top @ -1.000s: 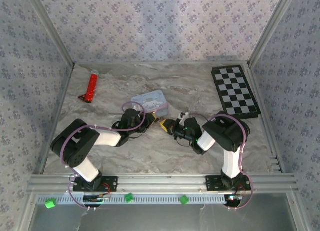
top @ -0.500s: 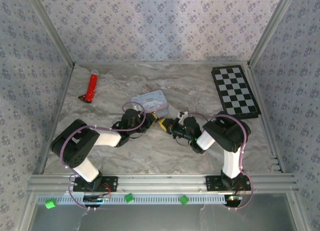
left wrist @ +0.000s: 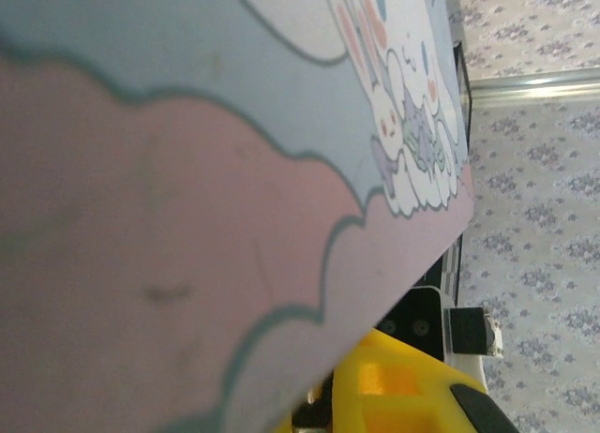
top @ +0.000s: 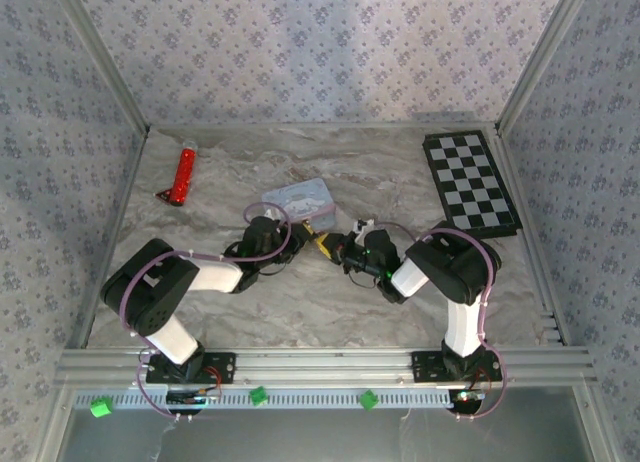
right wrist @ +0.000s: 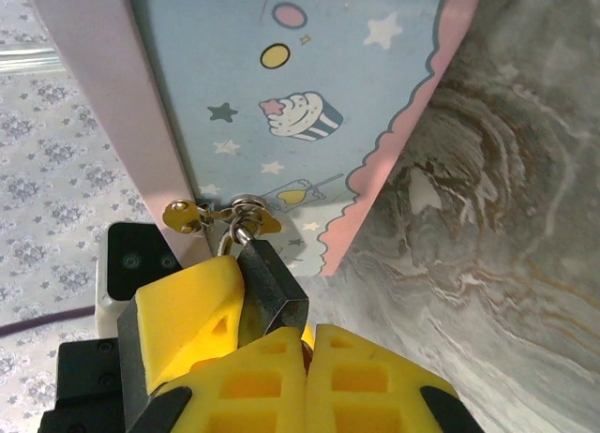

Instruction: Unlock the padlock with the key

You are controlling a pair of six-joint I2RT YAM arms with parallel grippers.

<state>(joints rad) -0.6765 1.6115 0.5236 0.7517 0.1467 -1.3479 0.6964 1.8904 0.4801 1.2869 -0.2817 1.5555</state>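
**Operator:** Report the layout, largest item first.

**Technician:** The marble table (top: 330, 312) carries the chessboard (top: 468, 182) at 2 o'clock, unmoved. The pastel tin (top: 297, 197) sits near centre, essentially where it was one second ago. The red tube (top: 184, 174) lies at 10 o'clock, unchanged.

**Operator:** Arm changes?

**Technician:** The right gripper (top: 322, 244) has advanced slightly toward 10 o'clock, closer to the tin's near edge. In the right wrist view its yellow fingers meet along a seam with no gap. The left gripper (top: 272, 232) keeps station at the tin's 8 o'clock corner; its fingers are slightly apart.

**Operator:** Padlock location?

**Technician:** The padlock (right wrist: 272, 283) is on the tin's brass hasp (right wrist: 202, 213), with its shackle (right wrist: 239, 229) threaded through the ring. Its black body touches the right gripper's fingers at their 11 o'clock.
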